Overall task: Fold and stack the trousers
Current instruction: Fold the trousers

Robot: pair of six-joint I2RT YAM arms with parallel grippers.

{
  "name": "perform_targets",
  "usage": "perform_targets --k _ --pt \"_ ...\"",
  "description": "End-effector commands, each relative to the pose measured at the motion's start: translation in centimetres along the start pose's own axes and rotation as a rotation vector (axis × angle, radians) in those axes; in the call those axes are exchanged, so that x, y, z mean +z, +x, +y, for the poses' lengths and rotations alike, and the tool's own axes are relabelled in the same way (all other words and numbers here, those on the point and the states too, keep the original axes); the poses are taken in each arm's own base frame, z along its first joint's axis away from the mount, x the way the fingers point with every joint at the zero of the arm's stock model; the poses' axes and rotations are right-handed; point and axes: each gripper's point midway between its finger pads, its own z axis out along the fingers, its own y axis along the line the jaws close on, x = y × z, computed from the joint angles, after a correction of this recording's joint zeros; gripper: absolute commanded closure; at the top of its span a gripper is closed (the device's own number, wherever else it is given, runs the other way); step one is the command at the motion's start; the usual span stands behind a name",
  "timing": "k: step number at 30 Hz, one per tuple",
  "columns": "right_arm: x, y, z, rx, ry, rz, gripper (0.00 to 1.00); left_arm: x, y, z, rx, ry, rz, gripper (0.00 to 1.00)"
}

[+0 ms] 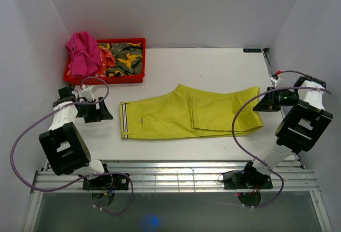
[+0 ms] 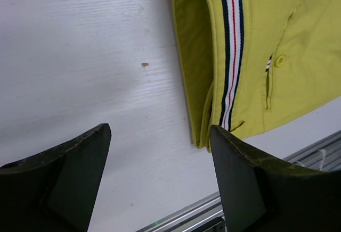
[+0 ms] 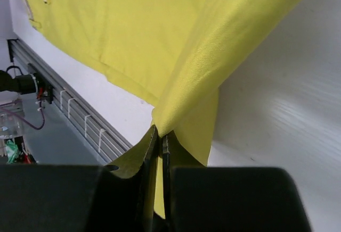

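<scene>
Progress looks about halfway: the lime yellow-green cloth trousers [image 1: 181, 117] lie flat on the white surface [image 1: 213, 67], legs doubled over. Right gripper [image 3: 160, 136] jaws are pinching the leg-end cloth. Left gripper [image 2: 160, 131] jaws are spread, with the striped waistband [image 2: 229, 56] just ahead of them. Tighter folds and stacking are still left, I'd guess.

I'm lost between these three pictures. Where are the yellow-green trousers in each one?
Top external: the trousers lie in the middle of the table, striped waistband at left.
Left wrist: upper right, waistband end showing.
Right wrist: they fill the top, one corner pinched in the right pincer.
Shared landmark: the slatted metal rail beside them.
</scene>
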Motion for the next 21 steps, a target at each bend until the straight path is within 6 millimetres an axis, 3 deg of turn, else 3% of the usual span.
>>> perform_targets --k 1,8,14,19,21 --pt "-0.2 -1.9 5.6 -0.027 -0.158 -0.101 0.92 0.6 -0.9 -2.5 -0.019 0.173 -0.052 0.15" --pt "1.2 -3.7 11.2 -0.076 -0.327 -0.145 0.92 1.9 -0.1 -3.3 -0.070 0.265 -0.018 0.21" --pt "4.4 -4.2 15.5 -0.122 -0.397 -0.100 0.92 3.2 0.6 -3.0 -0.125 0.265 0.038 0.39" --pt "7.7 -5.2 19.2 -0.233 -0.425 -0.084 0.92 3.6 0.9 -3.5 -0.146 0.280 0.050 0.40" --pt "8.6 -5.2 20.2 -0.215 -0.428 -0.072 0.92 3.7 1.1 -3.9 -0.159 0.297 0.056 0.34"
